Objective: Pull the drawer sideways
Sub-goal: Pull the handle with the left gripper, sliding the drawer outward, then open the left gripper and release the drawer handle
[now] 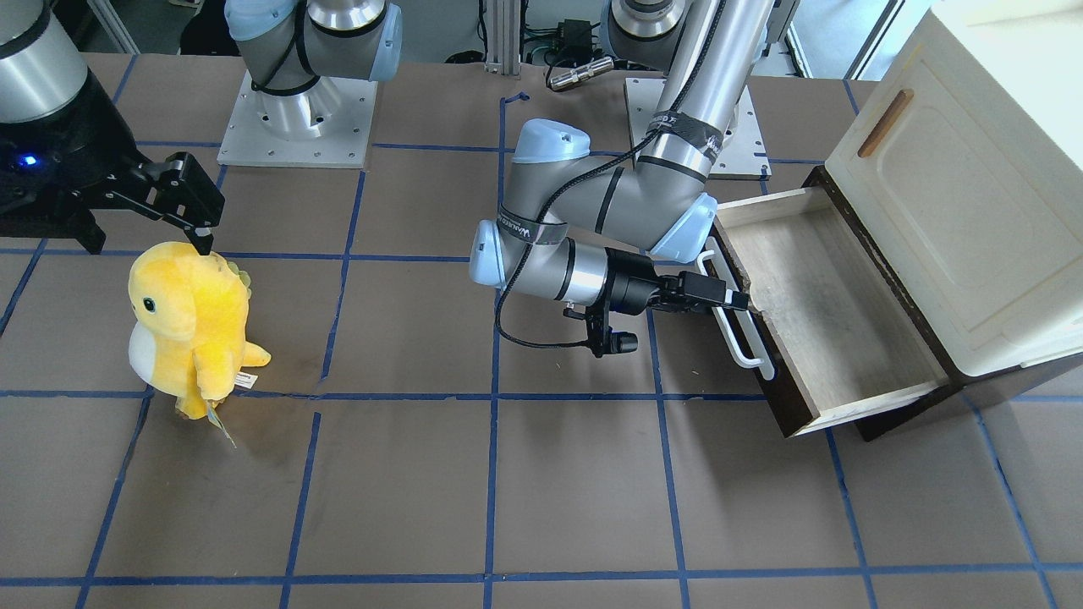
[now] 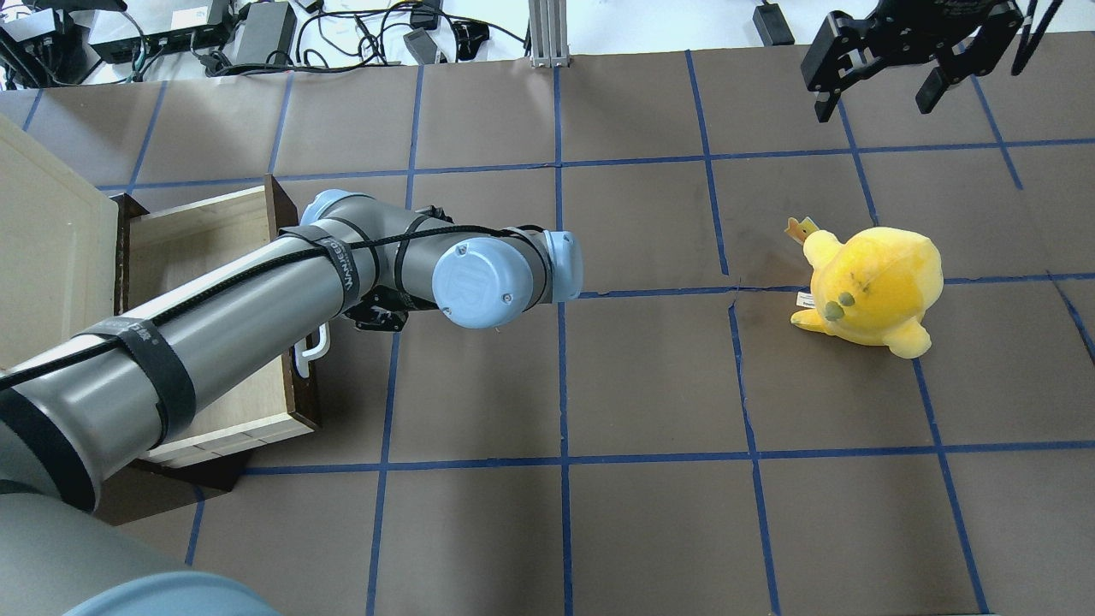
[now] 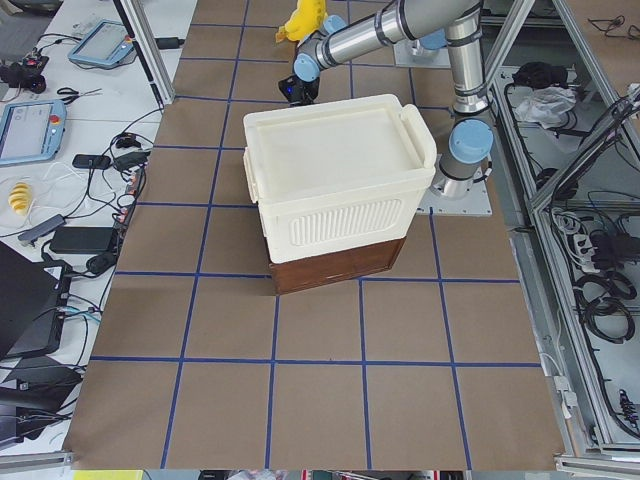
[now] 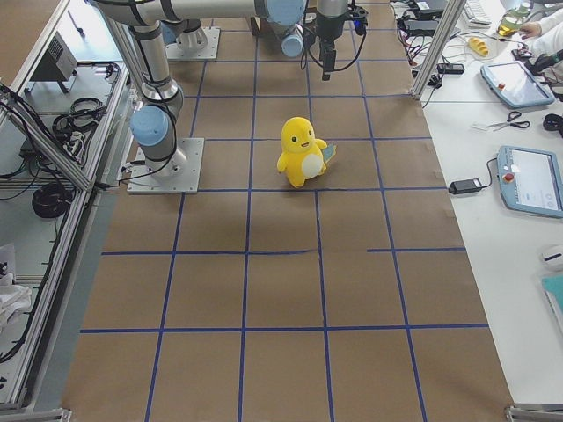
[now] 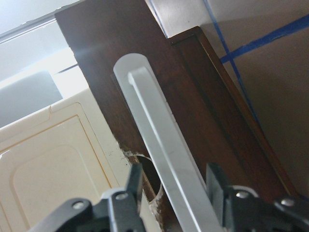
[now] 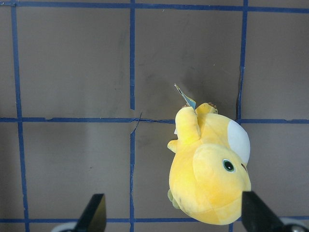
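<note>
The drawer [image 1: 833, 313] stands pulled out from under the cream cabinet [image 1: 956, 194], its pale bare-wood inside showing. Its dark brown front [image 5: 193, 96] carries a long white bar handle [image 1: 738, 330]. My left gripper [image 1: 733, 299] reaches in from the side and is opening around the handle near its middle. In the left wrist view the fingers [image 5: 135, 186] sit on either side of the white bar [image 5: 159, 140]. My right gripper [image 2: 874, 103] is open and empty, hovering above the table beside a yellow plush toy [image 2: 873, 287].
The cabinet door has a small brown wooden handle [image 1: 885, 123]. The yellow plush [image 1: 190, 321] stands on the brown, blue-taped table, far from the drawer; it also shows below the right wrist camera [image 6: 207, 179]. The left arm's elbow [image 2: 479, 278] hangs over the table middle.
</note>
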Controlling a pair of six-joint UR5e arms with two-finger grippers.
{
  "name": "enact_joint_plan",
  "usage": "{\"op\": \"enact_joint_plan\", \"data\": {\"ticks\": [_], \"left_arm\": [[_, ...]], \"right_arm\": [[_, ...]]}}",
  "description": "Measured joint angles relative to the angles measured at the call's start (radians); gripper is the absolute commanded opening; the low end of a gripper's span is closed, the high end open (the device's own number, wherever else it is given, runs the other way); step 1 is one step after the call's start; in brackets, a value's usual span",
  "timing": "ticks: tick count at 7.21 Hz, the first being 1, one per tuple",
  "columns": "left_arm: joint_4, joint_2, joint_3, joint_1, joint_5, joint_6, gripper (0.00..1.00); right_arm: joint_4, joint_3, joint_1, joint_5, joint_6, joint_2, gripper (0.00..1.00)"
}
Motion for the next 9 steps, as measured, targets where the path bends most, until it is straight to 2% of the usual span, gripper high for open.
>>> {"op": "enact_joint_plan", "data": {"ticks": [4,7,9], "left_arm": [[0.042,0.025,0.000,-0.003,-0.035,-0.016,1.00],[0.080,0.042,-0.008,0.003,-0.135,-0.018,1.00],[0.090,0.041,-0.014,0.013,-0.162,-0.018,1.00]], "right_arm": [[0.000,0.000,0.000,0.000,0.000,0.000,1.00],[0.000,0.000,0.000,0.000,0.000,0.000,1.00],[0.001,0.000,0.000,0.000,0.000,0.000,1.00]]}}
